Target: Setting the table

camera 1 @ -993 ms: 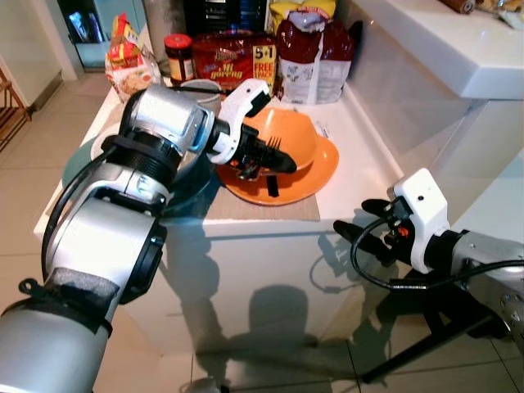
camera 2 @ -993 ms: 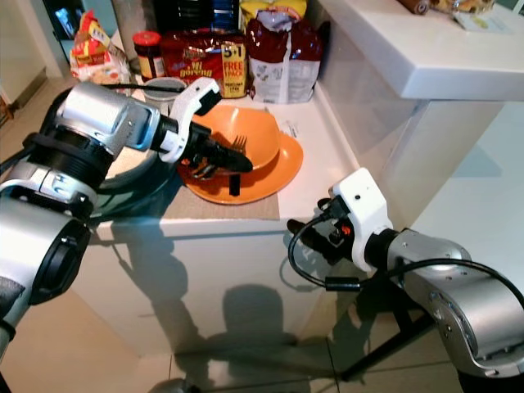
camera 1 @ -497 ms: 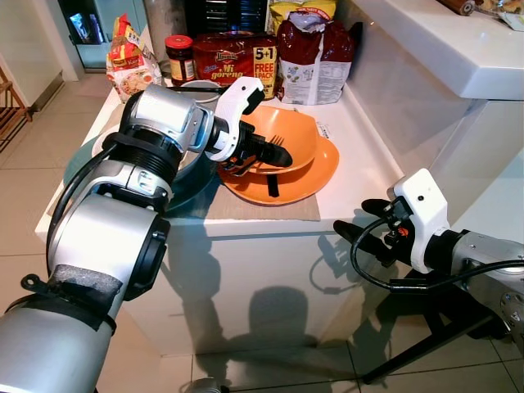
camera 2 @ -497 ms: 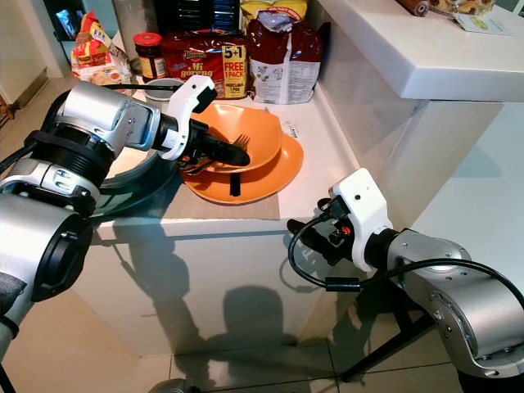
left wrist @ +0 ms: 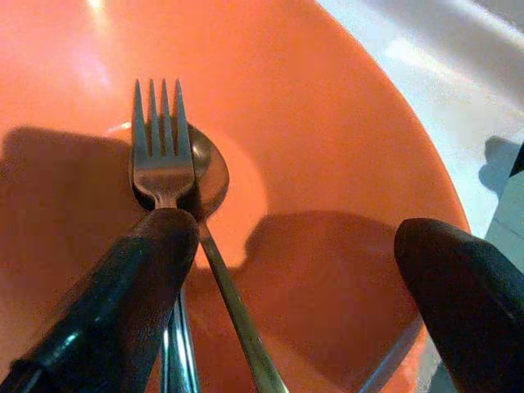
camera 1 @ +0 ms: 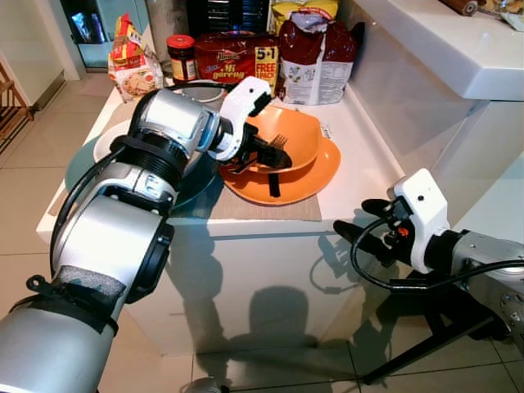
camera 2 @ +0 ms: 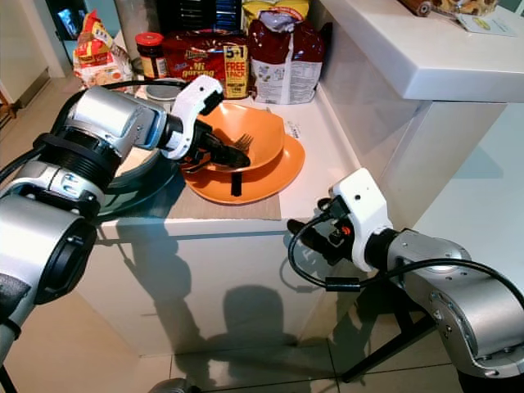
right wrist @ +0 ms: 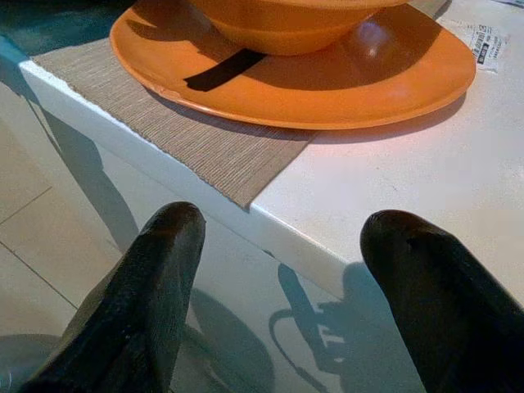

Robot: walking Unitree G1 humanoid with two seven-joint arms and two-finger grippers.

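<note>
In front of the counter edge, the right gripper [camera 2: 315,229] is held with fingers spread and nothing between them. Farther back, the left gripper [left wrist: 295,270] is held spread over a fork [left wrist: 160,155] and spoon [left wrist: 209,176] lying in the orange bowl [camera 1: 299,135], which is stacked on the orange plate [camera 1: 315,176].

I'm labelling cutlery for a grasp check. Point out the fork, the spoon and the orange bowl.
fork [left wrist: 162,168]: left wrist view, on its neck below the tines.
spoon [left wrist: 211,176]: left wrist view, on its bowl.
orange bowl [camera 1: 301,131]: left eye view, on its inner wall.
</note>
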